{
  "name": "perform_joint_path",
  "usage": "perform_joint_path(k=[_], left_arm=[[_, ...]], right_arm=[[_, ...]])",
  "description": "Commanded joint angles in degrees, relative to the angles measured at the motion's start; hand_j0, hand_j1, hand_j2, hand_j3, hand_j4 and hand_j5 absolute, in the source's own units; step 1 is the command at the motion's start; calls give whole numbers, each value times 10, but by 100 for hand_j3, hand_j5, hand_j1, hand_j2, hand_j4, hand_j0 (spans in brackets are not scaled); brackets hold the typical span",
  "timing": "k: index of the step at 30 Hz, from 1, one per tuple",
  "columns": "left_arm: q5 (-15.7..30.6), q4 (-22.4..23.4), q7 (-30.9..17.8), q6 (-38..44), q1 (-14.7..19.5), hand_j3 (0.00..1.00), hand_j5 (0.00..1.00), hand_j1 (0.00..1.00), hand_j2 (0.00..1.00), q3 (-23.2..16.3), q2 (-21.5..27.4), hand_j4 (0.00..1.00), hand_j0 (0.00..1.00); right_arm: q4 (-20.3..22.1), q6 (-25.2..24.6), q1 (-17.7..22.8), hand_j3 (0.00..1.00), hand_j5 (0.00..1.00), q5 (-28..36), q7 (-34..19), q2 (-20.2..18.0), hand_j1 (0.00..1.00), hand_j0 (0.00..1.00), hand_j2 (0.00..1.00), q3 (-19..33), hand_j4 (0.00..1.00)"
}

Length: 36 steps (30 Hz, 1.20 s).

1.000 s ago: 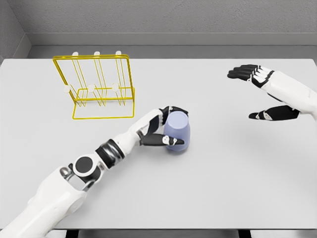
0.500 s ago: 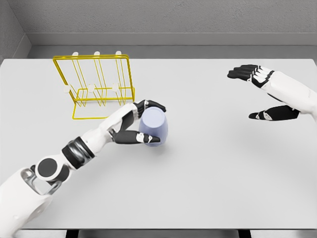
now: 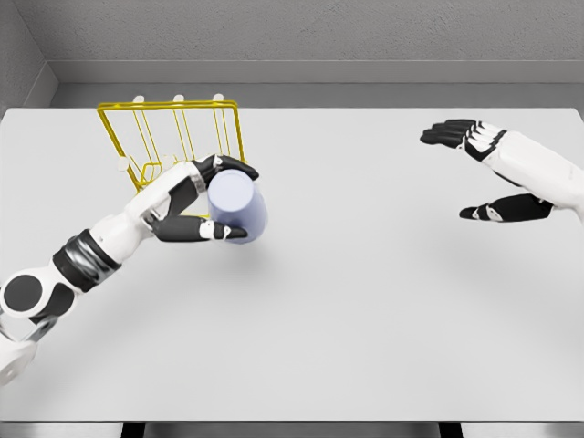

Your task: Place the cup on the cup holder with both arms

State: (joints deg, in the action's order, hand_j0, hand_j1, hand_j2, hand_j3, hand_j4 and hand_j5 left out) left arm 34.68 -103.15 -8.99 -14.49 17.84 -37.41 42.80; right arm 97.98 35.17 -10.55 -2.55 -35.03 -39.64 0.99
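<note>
Cup (image 3: 237, 207) in left hand (image 3: 195, 201) has moved against holder (image 3: 173, 146).

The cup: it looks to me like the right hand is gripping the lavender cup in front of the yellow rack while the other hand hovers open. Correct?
Not quite. The head view shows the left hand gripping the lavender cup in front of the yellow rack. It is the right hand that hovers open, far to the right above the table.

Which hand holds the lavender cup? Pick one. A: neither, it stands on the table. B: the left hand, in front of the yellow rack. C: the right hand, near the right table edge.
B: the left hand wraps the cup before the yellow rack.
</note>
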Motion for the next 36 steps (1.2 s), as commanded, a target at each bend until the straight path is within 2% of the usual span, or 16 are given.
perform_joint_path(k=[1, 19, 24, 36], left_arm=[[12, 0, 0, -16, 0, 65, 65, 65, 65, 1, 18, 65, 65], [69, 0, 0, -57, 28, 65, 65, 65, 65, 1, 99, 65, 65], [83, 0, 0, -62, 40, 65, 65, 65, 65, 2, 113, 65, 65], [101, 0, 0, -66, 40, 65, 65, 65, 65, 13, 120, 65, 65]], right_arm=[[-3, -2, 1, 100, 100, 4, 0, 0, 100, 100, 100, 0, 100], [-2, -2, 1, 100, 100, 4, 0, 0, 100, 100, 100, 0, 100], [-2, -2, 1, 100, 100, 4, 0, 0, 100, 100, 100, 0, 100], [-1, -2, 1, 100, 100, 4, 0, 0, 100, 100, 100, 0, 100]])
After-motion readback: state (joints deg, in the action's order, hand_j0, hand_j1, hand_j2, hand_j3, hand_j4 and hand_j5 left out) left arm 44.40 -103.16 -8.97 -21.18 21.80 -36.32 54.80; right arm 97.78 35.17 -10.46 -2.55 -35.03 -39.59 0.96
